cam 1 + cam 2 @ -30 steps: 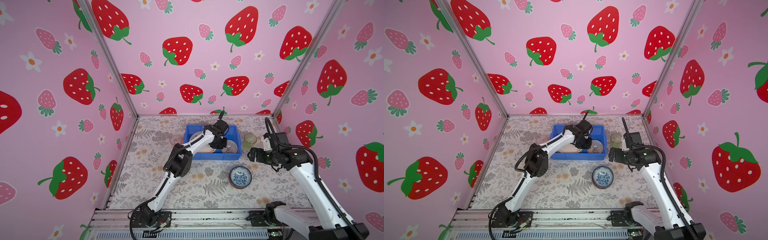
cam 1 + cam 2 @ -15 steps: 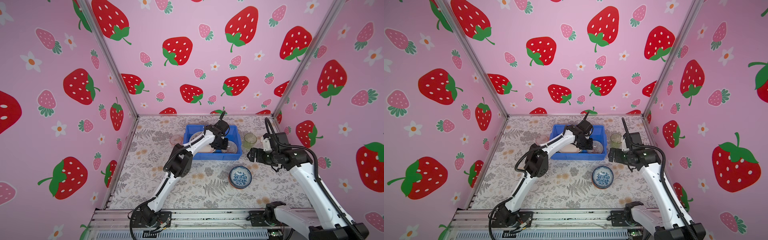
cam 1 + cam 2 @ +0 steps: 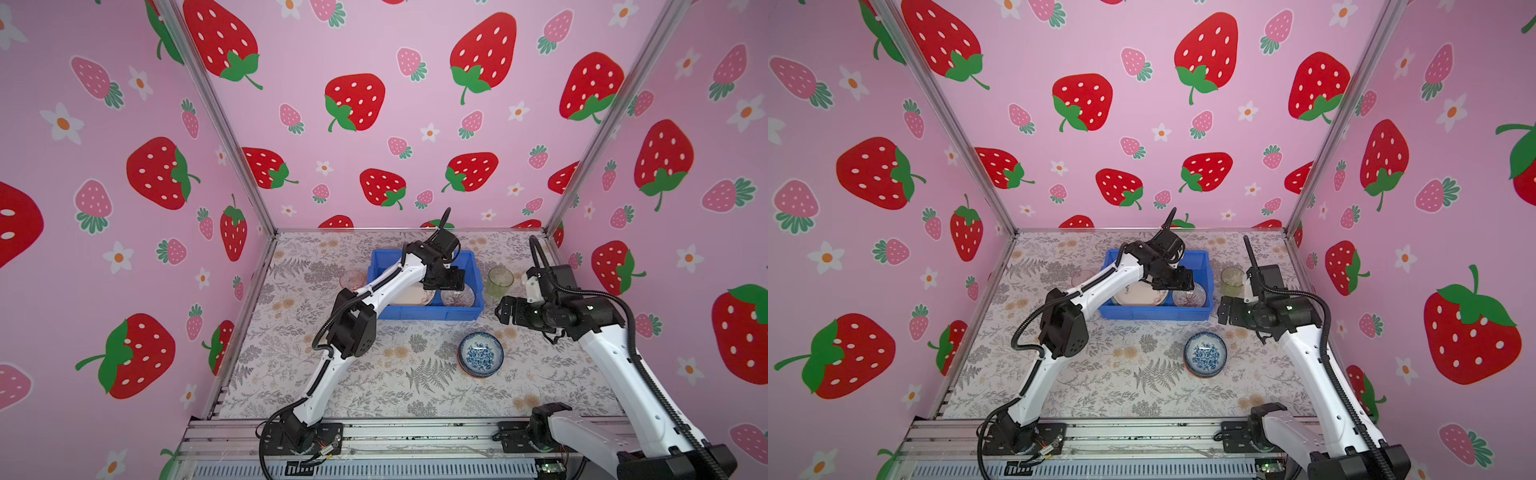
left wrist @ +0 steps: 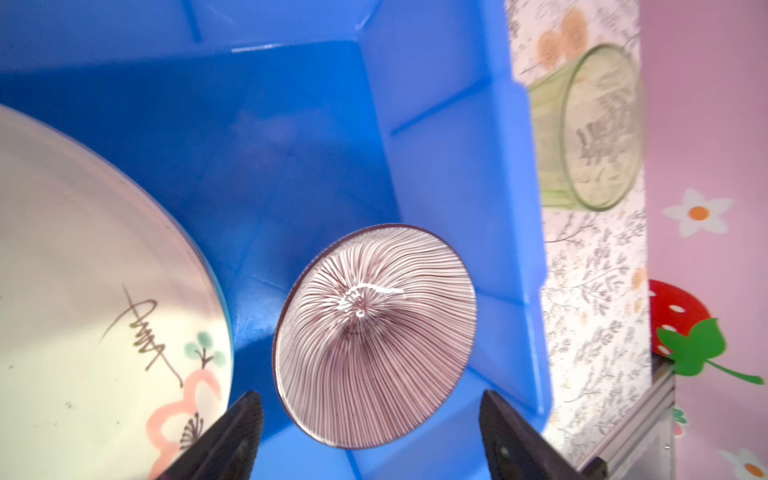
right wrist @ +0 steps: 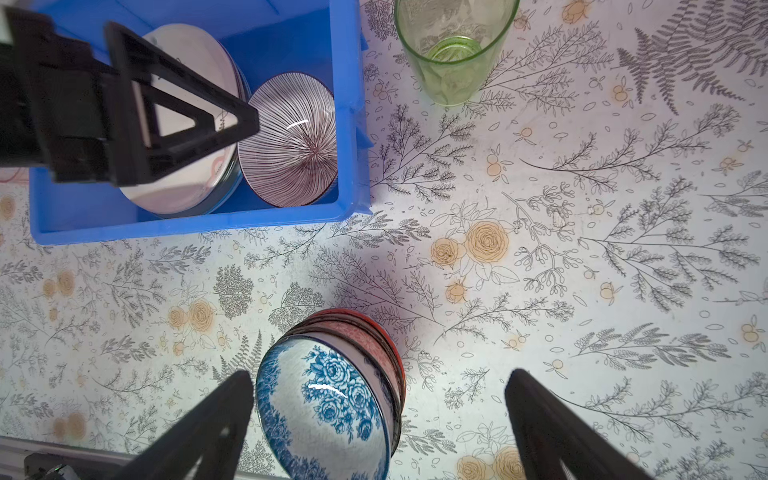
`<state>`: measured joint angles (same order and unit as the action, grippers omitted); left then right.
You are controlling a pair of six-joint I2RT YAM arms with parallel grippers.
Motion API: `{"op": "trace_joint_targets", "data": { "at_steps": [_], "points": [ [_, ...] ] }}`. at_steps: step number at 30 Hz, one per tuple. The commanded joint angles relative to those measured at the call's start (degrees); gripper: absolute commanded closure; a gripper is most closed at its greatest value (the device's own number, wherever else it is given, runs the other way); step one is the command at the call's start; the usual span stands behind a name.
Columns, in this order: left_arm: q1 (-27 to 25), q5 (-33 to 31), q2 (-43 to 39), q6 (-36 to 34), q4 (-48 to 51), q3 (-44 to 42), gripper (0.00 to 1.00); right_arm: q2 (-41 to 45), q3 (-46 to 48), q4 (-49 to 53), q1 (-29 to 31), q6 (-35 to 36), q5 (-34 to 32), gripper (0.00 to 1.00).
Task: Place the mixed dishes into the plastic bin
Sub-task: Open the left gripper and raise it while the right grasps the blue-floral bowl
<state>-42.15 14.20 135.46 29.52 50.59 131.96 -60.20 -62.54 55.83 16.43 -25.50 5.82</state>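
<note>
Jaws on both arms stand spread wide, holding nothing. The blue plastic bin holds a cream plate and the purple-striped bowl, which the left gripper straddles untouched. Placing looks done; next the right gripper likely needs to drop onto the blue bowl stack, then the green tumbler.

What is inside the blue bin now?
The blue bin holds a purple-striped bowl beside a stack of plates, cream flowered plate on top. Lower plates show only edges. The open left gripper above hides part of the stack in both top views.
</note>
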Motion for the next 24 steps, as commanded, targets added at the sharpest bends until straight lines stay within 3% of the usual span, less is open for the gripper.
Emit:
{"op": "trace_joint_targets", "data": {
  "at_steps": [1,8,16,24],
  "points": [
    [-0.39,0.13,-3.73,-1.17,1.95,1.61,0.08,-0.05,0.82,2.97,-0.25,0.65,-0.23,0.05],
    [-0.38,-1.44,-12.23,-0.54,-1.62,-5.56,0.03,1.47,4.6,4.27,1.27,-1.14,1.12,0.12],
    [-0.26,-2.77,-21.26,-0.05,-4.68,-14.18,0.02,2.92,9.88,4.77,8.32,-6.57,-1.23,0.2],
    [1.21,-3.03,-29.47,1.55,-8.63,-24.03,0.01,1.07,12.87,3.65,14.17,-10.3,-3.58,0.38]
  ]
}}
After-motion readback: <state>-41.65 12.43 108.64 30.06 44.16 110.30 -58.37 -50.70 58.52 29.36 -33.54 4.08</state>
